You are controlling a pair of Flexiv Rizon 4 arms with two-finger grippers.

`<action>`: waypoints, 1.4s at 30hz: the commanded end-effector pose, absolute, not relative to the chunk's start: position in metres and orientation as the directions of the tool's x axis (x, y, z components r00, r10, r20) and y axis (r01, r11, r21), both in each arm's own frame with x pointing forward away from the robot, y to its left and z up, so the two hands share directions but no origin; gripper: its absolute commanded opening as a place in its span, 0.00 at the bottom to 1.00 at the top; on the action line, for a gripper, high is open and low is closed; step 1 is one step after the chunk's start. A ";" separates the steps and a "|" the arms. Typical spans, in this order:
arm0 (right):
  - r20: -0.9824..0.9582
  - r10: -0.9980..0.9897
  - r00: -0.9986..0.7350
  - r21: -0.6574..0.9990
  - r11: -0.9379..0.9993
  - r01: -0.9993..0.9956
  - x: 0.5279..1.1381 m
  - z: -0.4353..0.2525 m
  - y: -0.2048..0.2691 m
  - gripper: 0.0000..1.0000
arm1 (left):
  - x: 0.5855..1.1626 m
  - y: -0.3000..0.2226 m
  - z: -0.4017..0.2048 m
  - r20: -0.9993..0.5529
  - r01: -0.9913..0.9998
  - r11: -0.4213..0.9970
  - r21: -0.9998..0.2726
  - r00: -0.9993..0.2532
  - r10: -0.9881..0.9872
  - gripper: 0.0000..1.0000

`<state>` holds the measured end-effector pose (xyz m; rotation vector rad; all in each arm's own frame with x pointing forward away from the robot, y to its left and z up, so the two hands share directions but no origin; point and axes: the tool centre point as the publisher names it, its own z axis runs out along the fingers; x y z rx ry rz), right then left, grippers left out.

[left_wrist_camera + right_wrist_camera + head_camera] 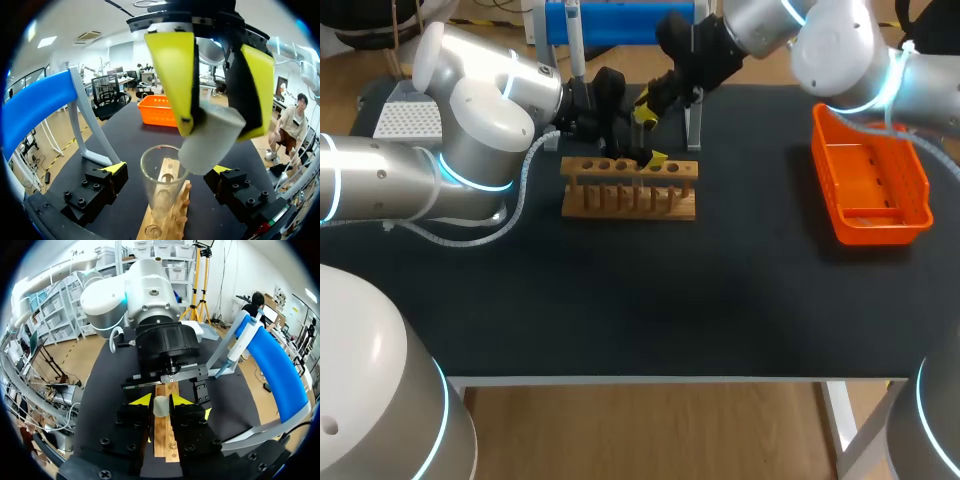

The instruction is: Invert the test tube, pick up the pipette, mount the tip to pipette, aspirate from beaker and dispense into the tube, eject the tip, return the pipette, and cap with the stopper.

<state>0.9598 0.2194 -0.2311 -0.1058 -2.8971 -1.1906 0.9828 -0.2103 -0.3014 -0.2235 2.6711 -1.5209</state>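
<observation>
As the left wrist camera shows it, my right gripper (217, 131) is clamped on the pale stopper (207, 147), one yellow fingertip pressed against each side. The stopper sits tilted, close above the open mouth of the glass test tube (161, 180); whether it touches the rim I cannot tell. The tube stands upright in a hole of the wooden rack (175, 210).

My left gripper (168, 169) is released. Its black fingers (95, 192) stand on either side of the tube with a gap on each side, so the tube is between them but not gripped.

From the right wrist camera I see the same grasp from above, with the stopper held between my own two yellow tips and the rack running away beneath them. The left arm's black wrist sits just ahead.

From the head camera, both grippers meet over the rack at the far middle of the dark table (620, 300). The left arm (470, 130) comes in from the left and the right arm (840, 50) from the far right corner. Behind the rack stands the blue stand (620, 22), and the pipette (576, 45) hangs on it. An orange basket (832, 195) lies well apart to the right.
</observation>
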 end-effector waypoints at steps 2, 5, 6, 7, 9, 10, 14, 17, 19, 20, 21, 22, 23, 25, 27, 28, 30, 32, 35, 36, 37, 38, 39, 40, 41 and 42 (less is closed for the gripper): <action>0.030 0.058 -0.998 0.682 0.729 0.063 0.957 -0.249 0.221 0.00 | 0.984 -0.210 -0.301 0.021 -0.096 0.504 -0.858 -0.988 -0.152 1.00; 0.022 0.055 -0.998 0.666 0.744 0.055 0.956 -0.253 0.221 0.00 | 0.984 -0.210 -0.301 0.021 -0.096 0.504 -0.858 -0.988 -0.152 1.00; 0.015 0.055 -0.998 0.660 0.750 0.051 0.956 -0.253 0.221 0.00 | 0.984 -0.210 -0.301 0.021 -0.096 0.504 -0.858 -0.988 -0.152 1.00; 0.022 0.055 -0.998 0.666 0.744 0.055 0.956 -0.254 0.221 0.00 | 0.984 -0.210 -0.301 0.021 -0.096 0.504 -0.858 -0.988 -0.152 1.00; 0.020 0.055 -0.998 0.666 0.744 0.054 0.955 -0.254 0.221 0.00 | 0.984 -0.210 -0.301 0.021 -0.096 0.504 -0.858 -0.988 -0.152 1.00; 0.019 0.057 -0.998 0.669 0.741 0.055 0.955 -0.252 0.220 0.00 | 0.984 -0.210 -0.301 0.021 -0.096 0.504 -0.858 -0.988 -0.152 1.00; 0.012 0.056 -0.998 0.673 0.738 0.050 0.955 -0.248 0.220 0.00 | 0.984 -0.210 -0.301 0.021 -0.096 0.504 -0.858 -0.988 -0.152 1.00; 0.005 0.056 -0.998 0.676 0.736 0.045 0.955 -0.243 0.218 0.00 | 0.984 -0.210 -0.301 0.021 -0.096 0.504 -0.858 -0.988 -0.152 1.00; 0.001 0.055 -0.998 0.677 0.735 0.042 0.955 -0.239 0.217 0.00 | 0.984 -0.210 -0.301 0.021 -0.096 0.504 -0.858 -0.988 -0.152 1.00; -0.001 0.057 -0.998 0.680 0.732 0.041 0.955 -0.236 0.216 0.00 | 0.984 -0.210 -0.301 0.021 -0.096 0.504 -0.858 -0.988 -0.152 1.00; -0.005 0.058 -0.998 0.682 0.730 0.039 0.956 -0.233 0.216 0.00 | 0.984 -0.210 -0.301 0.021 -0.096 0.504 -0.858 -0.988 -0.152 1.00; -0.006 0.059 -0.998 0.684 0.729 0.038 0.956 -0.231 0.215 0.00 | 0.984 -0.210 -0.301 0.021 -0.096 0.504 -0.858 -0.988 -0.152 1.00; -0.008 0.060 -0.998 0.685 0.728 0.038 0.957 -0.228 0.214 0.00 | 0.984 -0.210 -0.301 0.021 -0.096 0.504 -0.858 -0.988 -0.152 1.00; -0.013 0.061 -0.998 0.687 0.725 0.036 0.959 -0.223 0.213 0.00 | 0.984 -0.210 -0.301 0.021 -0.096 0.504 -0.858 -0.988 -0.152 1.00; -0.016 0.060 -0.998 0.688 0.725 0.033 0.960 -0.219 0.212 0.00 | 0.984 -0.210 -0.301 0.021 -0.096 0.504 -0.858 -0.988 -0.152 1.00; -0.020 0.062 -0.998 0.686 0.727 0.031 0.960 -0.217 0.212 0.00 | 0.984 -0.210 -0.301 0.021 -0.096 0.504 -0.858 -0.988 -0.152 1.00; -0.023 0.062 -0.998 0.685 0.728 0.029 0.962 -0.212 0.211 0.00 | 0.984 -0.210 -0.301 0.021 -0.096 0.504 -0.858 -0.988 -0.152 1.00; -0.025 0.065 -0.998 0.669 0.742 0.032 0.964 -0.208 0.210 0.00 | 0.984 -0.210 -0.301 0.021 -0.096 0.504 -0.858 -0.988 -0.152 1.00; -0.028 0.055 -0.998 0.654 0.756 0.023 0.968 -0.197 0.210 0.00 | 0.984 -0.210 -0.301 0.021 -0.096 0.504 -0.858 -0.988 -0.152 1.00; -0.029 0.049 -0.998 0.646 0.763 0.019 0.969 -0.194 0.210 0.00 | 0.984 -0.210 -0.301 0.021 -0.096 0.504 -0.858 -0.988 -0.152 1.00; -0.026 0.045 -0.999 0.635 0.772 0.019 0.970 -0.192 0.210 0.00 | 0.984 -0.210 -0.301 0.021 -0.096 0.504 -0.858 -0.988 -0.152 1.00; -0.027 0.047 -0.999 0.630 0.777 0.020 0.972 -0.189 0.210 0.00 | 0.984 -0.210 -0.301 0.021 -0.096 0.504 -0.858 -0.988 -0.152 1.00; -0.027 0.042 -0.999 0.627 0.779 0.016 0.973 -0.186 0.211 0.00 | 0.984 -0.210 -0.301 0.021 -0.096 0.504 -0.858 -0.988 -0.152 1.00; -0.024 0.036 -0.999 0.618 0.786 0.014 0.973 -0.184 0.211 0.00 | 0.984 -0.210 -0.301 0.021 -0.096 0.504 -0.858 -0.988 -0.152 1.00; -0.022 0.036 -0.999 0.602 0.799 0.015 0.974 -0.181 0.211 0.00 | 0.984 -0.210 -0.301 0.021 -0.096 0.504 -0.858 -0.988 -0.152 1.00; -0.021 0.032 -0.999 0.597 0.802 0.013 0.975 -0.179 0.211 0.00 | 0.984 -0.210 -0.301 0.021 -0.096 0.504 -0.858 -0.988 -0.152 1.00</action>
